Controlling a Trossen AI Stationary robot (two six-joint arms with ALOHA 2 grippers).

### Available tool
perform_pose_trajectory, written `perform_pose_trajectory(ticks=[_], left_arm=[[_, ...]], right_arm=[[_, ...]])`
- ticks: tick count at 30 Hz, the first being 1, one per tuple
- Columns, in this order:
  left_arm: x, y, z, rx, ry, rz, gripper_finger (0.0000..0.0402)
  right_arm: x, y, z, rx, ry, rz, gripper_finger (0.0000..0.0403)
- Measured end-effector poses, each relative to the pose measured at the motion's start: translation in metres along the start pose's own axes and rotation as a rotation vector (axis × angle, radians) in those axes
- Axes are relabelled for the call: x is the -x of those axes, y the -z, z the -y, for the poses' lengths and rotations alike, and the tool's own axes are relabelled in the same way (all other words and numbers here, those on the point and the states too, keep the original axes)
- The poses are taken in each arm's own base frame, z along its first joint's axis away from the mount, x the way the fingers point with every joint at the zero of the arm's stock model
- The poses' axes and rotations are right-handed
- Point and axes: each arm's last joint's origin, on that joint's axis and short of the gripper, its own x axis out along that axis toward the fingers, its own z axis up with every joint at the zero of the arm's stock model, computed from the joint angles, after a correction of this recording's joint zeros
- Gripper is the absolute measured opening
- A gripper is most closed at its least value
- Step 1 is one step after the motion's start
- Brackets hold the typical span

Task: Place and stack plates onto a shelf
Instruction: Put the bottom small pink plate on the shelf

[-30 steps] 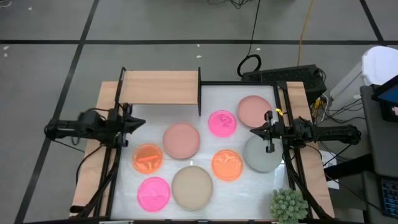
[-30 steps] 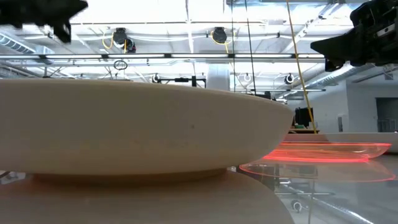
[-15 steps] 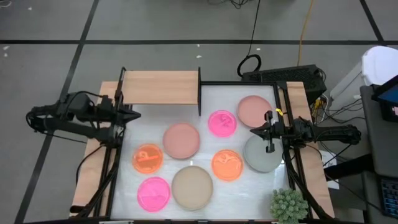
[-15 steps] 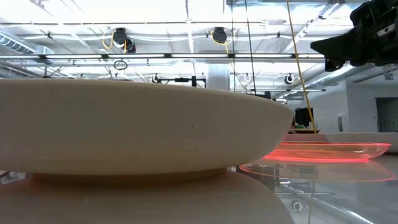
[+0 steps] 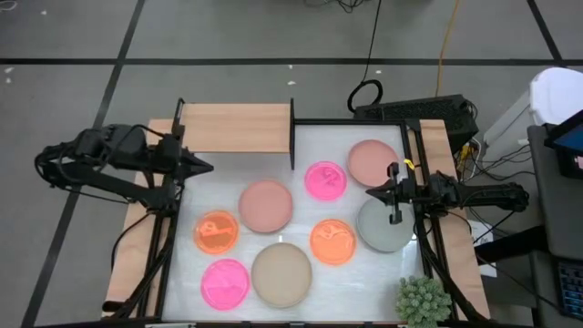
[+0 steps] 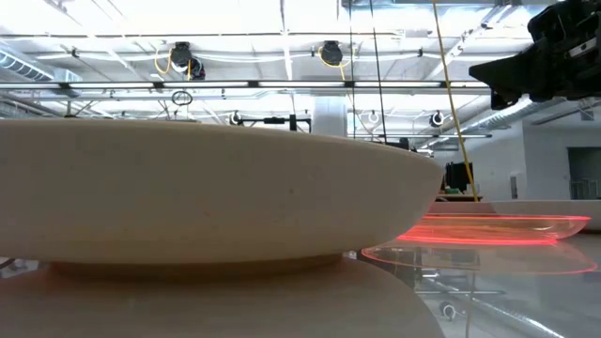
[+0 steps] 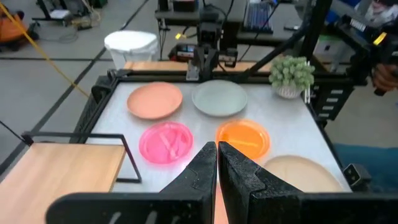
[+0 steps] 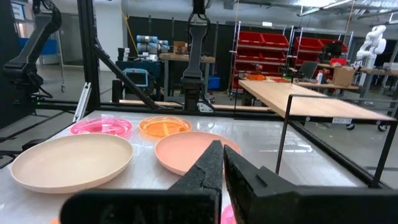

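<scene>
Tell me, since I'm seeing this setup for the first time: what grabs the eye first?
The bright translucent neon pink plate and neon orange plate glow among matte ones like the beige plate on the white tabletop. Behind them the light-wood shelf stands bare at the far left corner. The left gripper and right gripper hang shut at opposite sides, holding nothing.

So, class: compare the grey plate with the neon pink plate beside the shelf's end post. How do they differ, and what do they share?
The grey plate is larger than the neon pink plate. The grey plate is matte and opaque; the neon pink one looks translucent and glossy. The grey plate lies partly under the right gripper, at the table's right edge, while the neon pink plate sits uncovered nearer the middle. Both are round, lie flat on the white tabletop, and are not yet on the shelf.
</scene>
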Motion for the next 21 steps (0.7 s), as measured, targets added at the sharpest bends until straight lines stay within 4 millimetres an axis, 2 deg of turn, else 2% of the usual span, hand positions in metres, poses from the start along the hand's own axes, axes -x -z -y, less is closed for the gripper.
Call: perform_pose_trajectory(ticks=[5,15,16,21], left_arm=[[-0.010,0.007,0.001,0.047,-0.006,-0.078,0.0021],[-0.038,0.035,0.006,0.117,-0.020,-0.179,0.0021],[-0.040,0.036,0.007,0.122,-0.022,-0.176,0.0021],[-0.052,0.044,0.015,0.110,-0.003,-0.148,0.0021]], right_arm=[[0.000,0.000,0.000,-0.052,0.000,0.000,0.0000],[-0.002,0.000,0.000,-0.155,0.001,-0.015,0.0000],[-0.002,-0.002,0.000,-0.158,0.001,-0.017,0.0000],[-0.006,-0.039,0.002,-0.145,0.000,-0.006,0.0000]])
